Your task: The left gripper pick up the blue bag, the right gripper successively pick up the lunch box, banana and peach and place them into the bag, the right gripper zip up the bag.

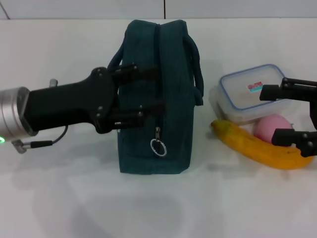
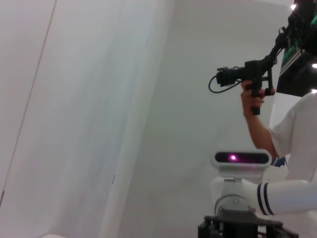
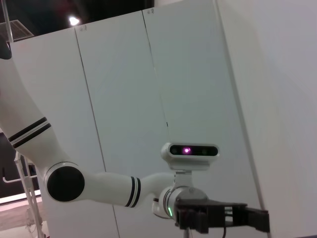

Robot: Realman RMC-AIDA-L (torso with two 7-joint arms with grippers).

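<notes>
The blue bag (image 1: pixel 171 99) stands upright mid-table, its zipper's ring pull (image 1: pixel 158 148) hanging at the near end. My left gripper (image 1: pixel 148 94) comes in from the left. It is open, its fingers spread above the bag, reaching over to its middle zipper. To the right lie the lunch box (image 1: pixel 245 91), the banana (image 1: pixel 257 147) in front of it, and the peach (image 1: pixel 270 126) between them. My right gripper (image 1: pixel 267 115) is open at the right edge, one finger over the lunch box and the other by the peach. Neither wrist view shows these things.
The white table (image 1: pixel 74 198) stretches bare in front of the bag. A white wall fills both wrist views. The left wrist view also shows a person (image 2: pixel 292 134) holding up a camera rig.
</notes>
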